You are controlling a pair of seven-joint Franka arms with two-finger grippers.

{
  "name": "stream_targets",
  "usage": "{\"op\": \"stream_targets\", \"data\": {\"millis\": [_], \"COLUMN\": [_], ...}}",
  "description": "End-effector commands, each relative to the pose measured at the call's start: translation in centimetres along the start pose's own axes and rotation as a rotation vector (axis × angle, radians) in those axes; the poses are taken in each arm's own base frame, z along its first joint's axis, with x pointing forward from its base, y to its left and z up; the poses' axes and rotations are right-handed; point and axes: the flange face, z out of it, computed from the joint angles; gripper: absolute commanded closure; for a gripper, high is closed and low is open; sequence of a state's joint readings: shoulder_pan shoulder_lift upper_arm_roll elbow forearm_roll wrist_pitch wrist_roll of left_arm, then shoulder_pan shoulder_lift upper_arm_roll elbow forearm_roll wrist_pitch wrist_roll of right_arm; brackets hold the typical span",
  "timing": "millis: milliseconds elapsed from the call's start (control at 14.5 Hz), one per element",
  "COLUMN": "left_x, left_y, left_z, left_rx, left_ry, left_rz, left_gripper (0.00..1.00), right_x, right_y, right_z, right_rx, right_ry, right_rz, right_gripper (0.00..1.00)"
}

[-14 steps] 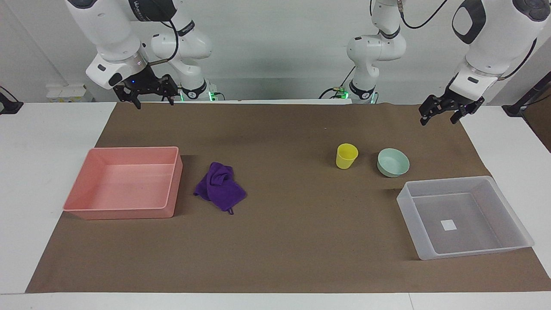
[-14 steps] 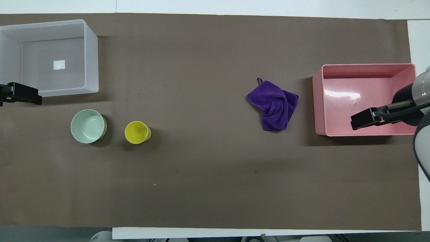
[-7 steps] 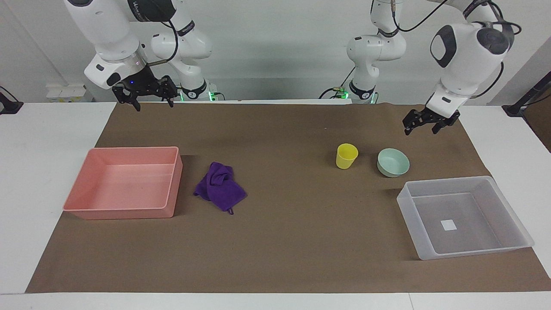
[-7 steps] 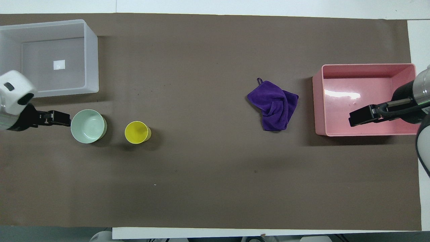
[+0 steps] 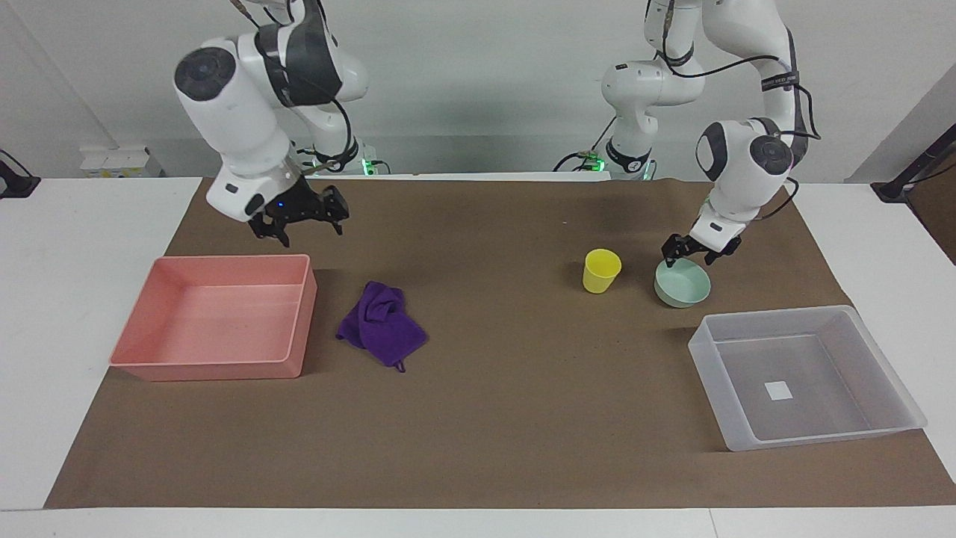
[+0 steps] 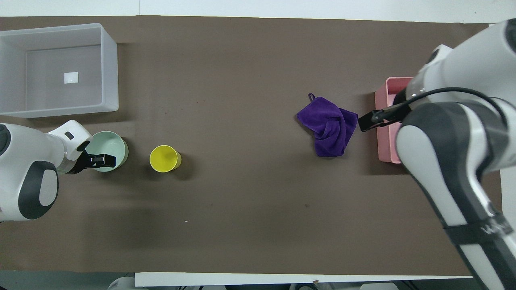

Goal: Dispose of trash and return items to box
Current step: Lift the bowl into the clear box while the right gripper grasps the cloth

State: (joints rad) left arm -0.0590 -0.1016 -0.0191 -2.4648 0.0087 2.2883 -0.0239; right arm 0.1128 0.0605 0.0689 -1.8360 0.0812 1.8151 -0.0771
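The purple rag (image 5: 381, 325) lies crumpled on the brown mat beside the pink tray; it also shows in the overhead view (image 6: 328, 127). The yellow cup (image 5: 601, 270) (image 6: 163, 158) stands upright beside the mint-green bowl (image 5: 683, 285) (image 6: 108, 144). The clear box (image 5: 814, 436) (image 6: 109, 72) is empty at the left arm's end of the table. My left gripper (image 5: 688, 261) (image 6: 105, 160) is open, just over the bowl's rim on the side nearer the robots. My right gripper (image 5: 312, 233) (image 6: 367, 122) is open, raised over the mat between the rag and the tray.
The pink tray (image 5: 209, 370) (image 6: 385, 141) is empty at the right arm's end of the table; my right arm hides most of it in the overhead view. The brown mat (image 5: 493, 418) covers the table's middle.
My left gripper has come down and moved over the mat to the bowl's rim. My right gripper has dropped lower and moved toward the rag. No object has moved.
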Motion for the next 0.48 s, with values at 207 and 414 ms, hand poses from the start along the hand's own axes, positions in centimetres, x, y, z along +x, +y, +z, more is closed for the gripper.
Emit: {"op": "stream_targets", "data": {"millis": [207, 414], "left_x": [-0.1, 0.3], "left_y": [-0.6, -0.6], "left_z": [0.0, -0.5], "left_rx": [0.004, 0.004], "left_ry": [0.013, 0.013], "left_rz": [0.006, -0.001], "left_gripper": [1.0, 1.0], "right_x": [5.5, 5.9], "right_y": [-2.4, -3.2], "right_z": [11.6, 16.8], "right_rx": [0.002, -0.002], "right_ry": [0.029, 0.06], "right_rz": [-0.042, -0.052], "right_gripper": [0.01, 0.12]}}
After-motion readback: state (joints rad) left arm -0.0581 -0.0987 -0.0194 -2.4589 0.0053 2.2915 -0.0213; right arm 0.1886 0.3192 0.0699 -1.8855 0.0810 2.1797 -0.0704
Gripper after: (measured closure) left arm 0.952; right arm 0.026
